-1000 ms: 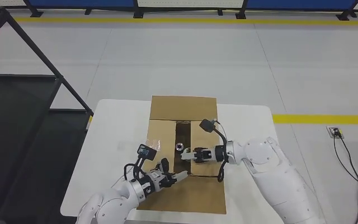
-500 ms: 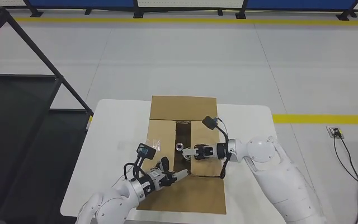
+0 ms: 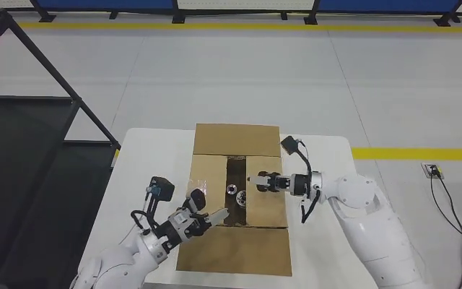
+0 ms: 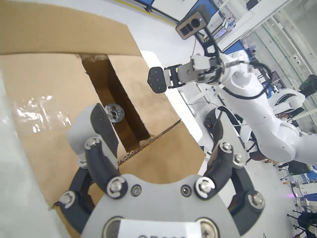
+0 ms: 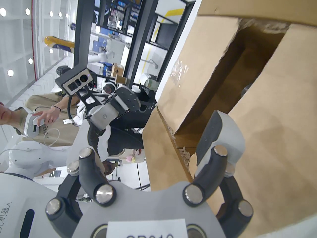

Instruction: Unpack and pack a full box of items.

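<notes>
Cardboard box (image 3: pixel 216 170) on the bench (image 3: pixel 148 170), flaps parted to a narrow slot; a holed metal disc (image 3: pixel 232 191) lies inside. Left tool (image 3: pixel 208 208) wide and empty over the box's near-left flap; right tool (image 3: pixel 258 181) wide and empty over its right flap.

The left gripper (image 3: pixel 206 206) and right gripper (image 3: pixel 254 181) face each other, apart, both spread wide, holding nothing.

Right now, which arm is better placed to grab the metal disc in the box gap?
Left, probably. Its open fingers point at the gap and its wrist view sees the metal disc unobstructed. The right fingers hover over their own flap, which screens most of the disc from that wrist view.
</notes>
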### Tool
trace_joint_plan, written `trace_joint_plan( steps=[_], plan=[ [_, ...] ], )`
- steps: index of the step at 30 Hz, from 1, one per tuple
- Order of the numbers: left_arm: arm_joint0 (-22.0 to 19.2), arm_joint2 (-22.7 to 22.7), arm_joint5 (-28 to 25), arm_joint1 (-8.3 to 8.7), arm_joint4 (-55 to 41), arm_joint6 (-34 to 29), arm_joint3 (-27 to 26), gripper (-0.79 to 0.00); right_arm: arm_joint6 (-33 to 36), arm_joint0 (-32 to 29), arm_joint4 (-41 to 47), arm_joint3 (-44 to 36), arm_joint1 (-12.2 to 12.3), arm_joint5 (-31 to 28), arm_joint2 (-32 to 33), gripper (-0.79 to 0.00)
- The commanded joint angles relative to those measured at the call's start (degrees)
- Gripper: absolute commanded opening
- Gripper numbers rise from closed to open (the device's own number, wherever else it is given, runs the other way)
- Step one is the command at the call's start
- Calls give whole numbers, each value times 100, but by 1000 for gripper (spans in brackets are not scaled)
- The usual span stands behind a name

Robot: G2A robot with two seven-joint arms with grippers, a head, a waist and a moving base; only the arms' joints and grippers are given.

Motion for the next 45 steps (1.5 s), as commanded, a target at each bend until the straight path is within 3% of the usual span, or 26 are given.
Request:
trace_joint_plan(
  steps=[1,9,15,19,24,33,38,45],
  plan=[
    [232,-463,-157,36,-472,-27,-162,0,-828,27,-84,149,-15,150,99,0],
    [1213,-2271,-946,188,-1613,-702,-281,0,-1091,54,53,276,-25,170,150,0],
    [1213,-2271,-946,188,-1613,-702,-281,0,-1091,54,53,276,-25,170,150,0],
    [1200,-2207,-961,190,-1594,-682,-320,0,-1536,226,61,536,-82,301,6,0],
    [1105,-1959,-1040,231,-1961,-1001,-187,0,-2362,903,-97,1648,-179,126,-118,0],
    [1544,-2270,-1242,354,-2411,-1954,630,0,-2874,2082,-300,4000,-459,-323,-668,0],
    [1632,-2113,-1283,429,-2520,-2669,1036,0,-2581,2529,-46,5012,-657,-637,-878,0],
    [1373,-1313,-1251,474,-2362,-3089,1186,0,-1874,2951,339,5804,-857,-1070,-966,0]
  ],
)
